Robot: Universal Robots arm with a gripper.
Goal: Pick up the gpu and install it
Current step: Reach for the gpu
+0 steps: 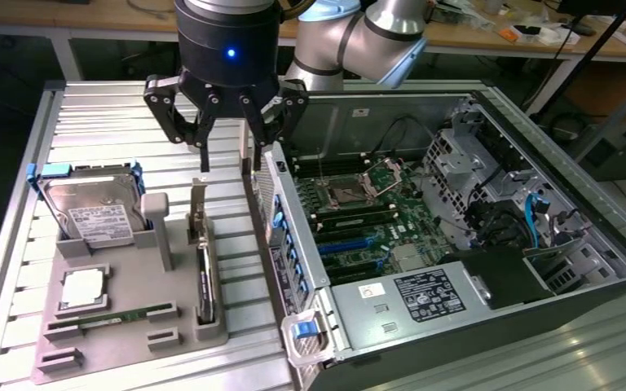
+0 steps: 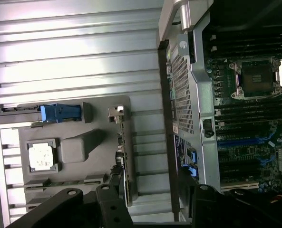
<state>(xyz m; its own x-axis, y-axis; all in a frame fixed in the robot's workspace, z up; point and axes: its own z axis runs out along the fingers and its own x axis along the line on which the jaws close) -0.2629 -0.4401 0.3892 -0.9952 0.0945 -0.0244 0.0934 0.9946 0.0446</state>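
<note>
In the exterior view the arm (image 1: pixel 357 41) leaves the picture at twelve o'clock, so we lose its upper links. The gpu (image 1: pixel 204 277) stands on edge in the grey tray (image 1: pixel 117 342) and we see it edge-on: neither face shows. The hand (image 1: pixel 229 163) hangs at its twelve o'clock; we cannot tell whether a fingertip touches the bracket. Print on the hard drive (image 1: pixel 90 216) and on the power supply label (image 1: pixel 427 295) is too small for us to read. The computer case (image 1: pixel 341 342) is cut off at six o'clock. In the wrist view, dark finger links (image 2: pixel 107 209) cover one end of the gpu (image 2: pixel 124 156), and the picture's edge cuts the hard drive (image 2: pixel 17 114).
</note>
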